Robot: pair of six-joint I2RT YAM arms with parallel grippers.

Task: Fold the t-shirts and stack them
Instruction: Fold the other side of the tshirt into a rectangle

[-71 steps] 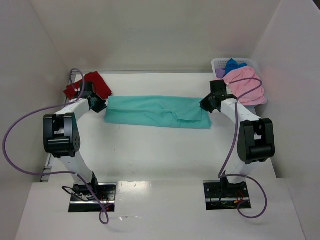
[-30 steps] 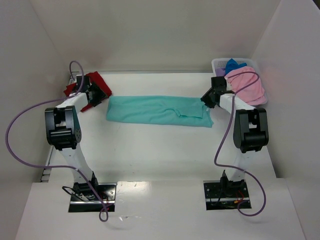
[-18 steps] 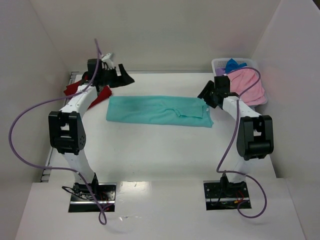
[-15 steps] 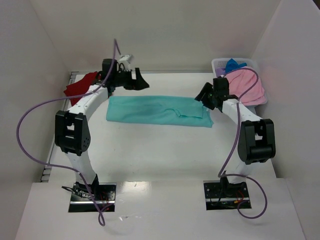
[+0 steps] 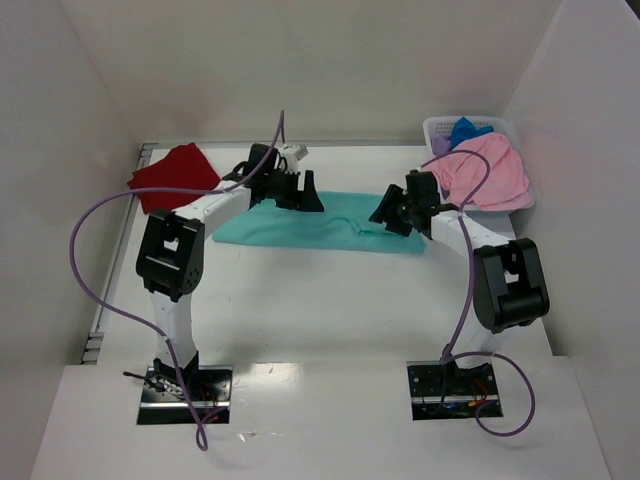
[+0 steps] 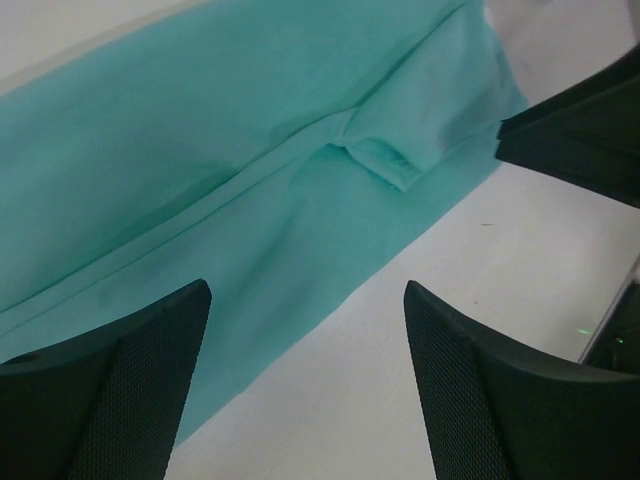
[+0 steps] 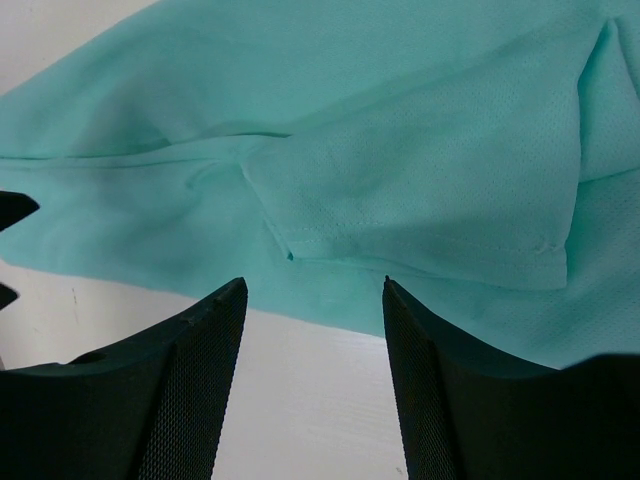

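Note:
A teal t-shirt (image 5: 300, 228) lies folded into a long flat strip across the middle of the table. My left gripper (image 5: 308, 197) hovers open over its middle, above the near hem (image 6: 250, 150); nothing sits between the fingers (image 6: 305, 290). My right gripper (image 5: 384, 215) is open too, low over the shirt's right part, where a folded sleeve (image 7: 420, 190) lies just beyond the fingertips (image 7: 315, 285). A dark red t-shirt (image 5: 172, 175) lies folded at the far left. A pink t-shirt (image 5: 490, 175) drapes over the basket, with blue (image 5: 468, 130) and purple (image 5: 441, 146) ones inside.
The white perforated basket (image 5: 436, 124) stands at the back right corner against the wall. White walls close in the table on the left, back and right. The two grippers face each other a short way apart over the teal shirt.
My left arm has swung from the dark red shirt at the left to over the teal shirt's middle. My right gripper has shifted left from the shirt's right end.

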